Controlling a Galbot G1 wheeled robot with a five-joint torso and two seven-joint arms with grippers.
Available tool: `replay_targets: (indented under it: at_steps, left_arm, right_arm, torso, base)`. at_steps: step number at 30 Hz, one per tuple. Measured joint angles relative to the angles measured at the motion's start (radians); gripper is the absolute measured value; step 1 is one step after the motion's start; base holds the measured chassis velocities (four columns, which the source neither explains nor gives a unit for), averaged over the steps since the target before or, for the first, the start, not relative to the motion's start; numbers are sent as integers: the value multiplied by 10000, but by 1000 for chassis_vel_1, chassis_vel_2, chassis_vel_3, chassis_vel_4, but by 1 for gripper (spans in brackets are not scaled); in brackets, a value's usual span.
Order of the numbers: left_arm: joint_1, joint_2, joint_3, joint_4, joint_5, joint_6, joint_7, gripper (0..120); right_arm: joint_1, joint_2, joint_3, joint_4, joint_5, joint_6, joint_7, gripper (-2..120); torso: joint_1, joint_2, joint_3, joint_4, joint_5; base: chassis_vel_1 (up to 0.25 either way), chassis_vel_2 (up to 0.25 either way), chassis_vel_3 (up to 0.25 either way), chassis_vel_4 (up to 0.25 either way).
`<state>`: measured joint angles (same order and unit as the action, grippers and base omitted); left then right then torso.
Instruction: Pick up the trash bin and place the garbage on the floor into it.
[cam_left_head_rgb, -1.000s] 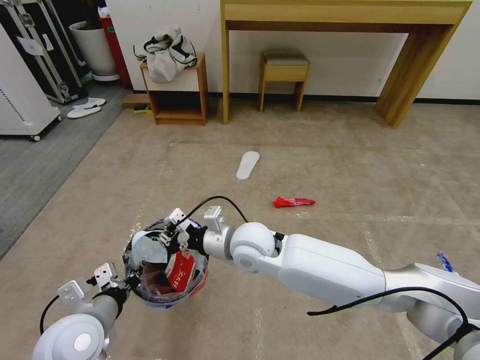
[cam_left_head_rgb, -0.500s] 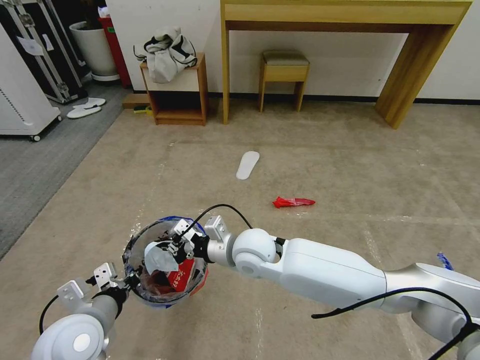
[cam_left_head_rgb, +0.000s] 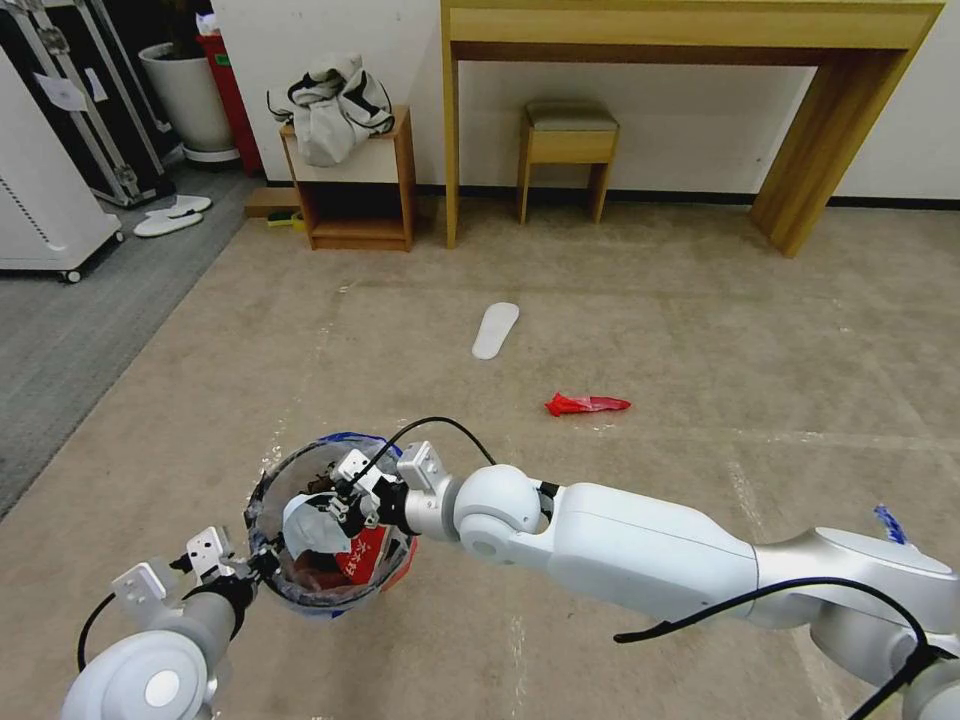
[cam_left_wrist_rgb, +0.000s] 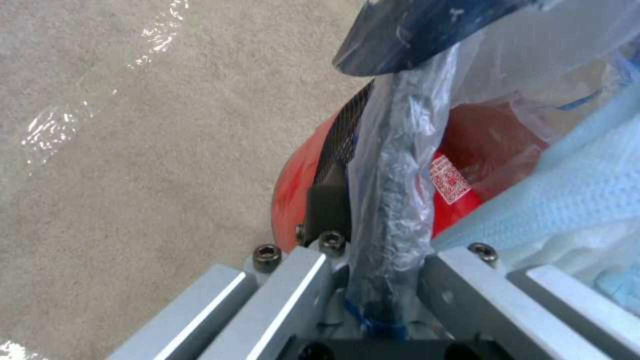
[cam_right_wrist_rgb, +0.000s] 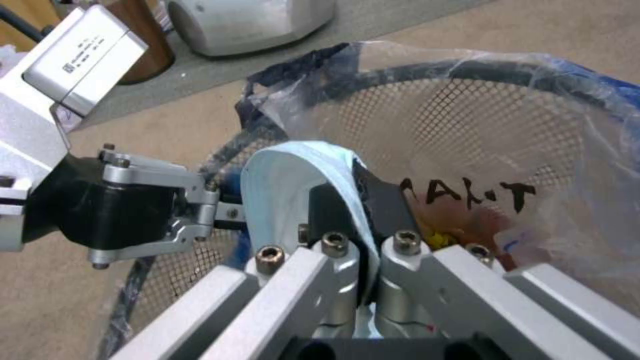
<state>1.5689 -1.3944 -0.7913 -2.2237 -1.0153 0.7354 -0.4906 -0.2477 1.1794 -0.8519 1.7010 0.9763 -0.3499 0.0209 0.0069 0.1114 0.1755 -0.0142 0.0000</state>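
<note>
- Left gripper (cam_left_head_rgb: 262, 562), nearest the robot at the lower left of the head view, pinches the rim of the trash bin (cam_left_head_rgb: 300, 470); in the left wrist view its fingers (cam_left_wrist_rgb: 327, 202) are pressed onto the black rim and the clear plastic bag, with the red base beside them.
- Held this way, the trash bin hangs above the floor (cam_left_head_rgb: 650, 330), its mouth open upward.
- Right gripper (cam_left_head_rgb: 340, 503) reaches in over the bin's mouth, its fingers (cam_right_wrist_rgb: 383, 205) closed on a pale blue-white sheet (cam_right_wrist_rgb: 287, 175) that drapes around them.
- Inside the bin lie a red-and-white wrapper (cam_left_head_rgb: 362, 550) and other litter that is too tangled and covered by the sheet to tell apart.
- Black lettering on the bag in the right wrist view is hard to read through the plastic.
- Farther out, a red wrapper (cam_left_head_rgb: 586, 404) lies on the beige carpet, well apart from the bin.
- Beyond it lies a white insole-shaped object (cam_left_head_rgb: 496, 329).
- Worn whitish tape lines cross the carpet; a grey flooring strip (cam_left_head_rgb: 70, 330) runs along the left.
- Against the far wall stand a small wooden cabinet (cam_left_head_rgb: 352, 190) with a bundle of cloth on top, a stool (cam_left_head_rgb: 568, 150), and a wooden desk (cam_left_head_rgb: 690, 30) whose top is cut off by the edge.
</note>
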Motion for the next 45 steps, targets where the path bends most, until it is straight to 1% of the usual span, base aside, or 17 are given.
replay_targets:
  at_steps: [12, 15, 17, 18, 19, 23, 25, 26, 29, 31, 32, 33, 34, 36, 37, 39, 45]
  left_arm:
    - [-46, 25, -12, 82, -5, 0, 10, 0]
    - [-66, 39, -7, 103, -5, 0, 11, 0]
    - [-77, 52, -6, 131, -5, -1, 12, 0]
    - [-77, 52, -6, 131, -5, -1, 12, 0]
    - [-81, 58, -6, 157, -5, 0, 12, 0]
    - [-92, 57, -6, 192, -3, 0, 12, 0]
    - [-91, 45, -1, 213, 16, 0, 12, 0]
    - [-91, 45, -1, 213, 16, 0, 12, 0]
    - [-87, 42, 0, 215, 25, -1, 12, 0]
    - [-85, 42, 3, 220, 30, -1, 11, 0]
    - [-85, 42, 3, 220, 30, -1, 11, 0]
    - [-85, 42, 4, 222, 34, -1, 12, 0]
    - [-85, 42, 4, 222, 34, -1, 12, 0]
    - [-82, 42, 10, 224, 38, -1, 12, 0]
    - [-82, 42, 10, 224, 38, -1, 12, 0]
    - [-76, 37, 24, 223, 46, -1, 12, 0]
    - [-56, 39, 29, 221, 57, -1, 12, 0]
  right_arm:
    - [-200, -225, 3, 8, -127, -217, 249, 0]
    - [-229, -322, 25, 48, -138, -311, 302, 7]
    - [-246, -394, 35, 74, -153, -351, 320, 19]
    - [-246, -394, 35, 74, -153, -351, 320, 19]
    - [-246, -407, 49, 76, -162, -353, 323, 25]
    - [-234, -410, 70, 81, -163, -356, 322, 34]
    - [-189, -421, 95, 98, -159, -396, 322, 48]
    - [-189, -421, 95, 98, -159, -396, 322, 48]
    - [-177, -434, 108, 112, -157, -409, 322, 57]
    - [-171, -462, 115, 137, -156, -432, 331, 69]
    - [-171, -462, 115, 137, -156, -432, 331, 69]
    - [-151, -495, 117, 180, -148, -452, 331, 76]
    - [-151, -495, 117, 180, -148, -452, 331, 76]
    - [-109, -538, 118, 243, -107, -486, 339, 86]
    - [-109, -538, 118, 243, -107, -486, 339, 86]
    - [-102, -547, 149, 345, 127, -607, 606, 96]
    - [-276, -561, 408, 563, 674, -981, 1337, 100]
  torso:
    - [0, 0, 0, 0, 0]
    - [0, 0, 0, -1, 0]
    - [0, 0, 0, -1, 0]
    - [0, 0, 0, -1, 0]
    - [0, 0, 0, 0, 0]
    - [0, 0, 1, 0, 0]
    - [0, 0, 2, 0, 0]
    - [0, 0, 2, 0, 0]
    - [0, 0, 2, 0, 0]
    - [0, 0, 2, 0, 0]
    - [0, 0, 2, 0, 0]
    - [0, 0, 2, 0, 0]
    - [0, 0, 2, 0, 0]
    - [0, 0, 2, 0, 0]
    - [0, 0, 2, 0, 0]
    - [0, 0, 2, 0, 0]
    - [0, 0, 1, 0, 0]
  base:
    - [0, 0, 0, 0]
    - [0, 0, 0, 0]
    - [0, 0, 0, 0]
    - [0, 0, 0, 0]
    - [0, 0, 0, 0]
    - [0, 0, 0, 0]
    - [0, 0, 0, 0]
    - [0, 0, 0, 0]
    - [0, 0, 0, 0]
    - [0, 0, 0, 0]
    - [0, 0, 0, 0]
    - [0, 0, 0, 0]
    - [0, 0, 0, 0]
    - [0, 0, 0, 0]
    - [0, 0, 0, 0]
    - [0, 0, 0, 0]
    - [0, 0, 0, 0]
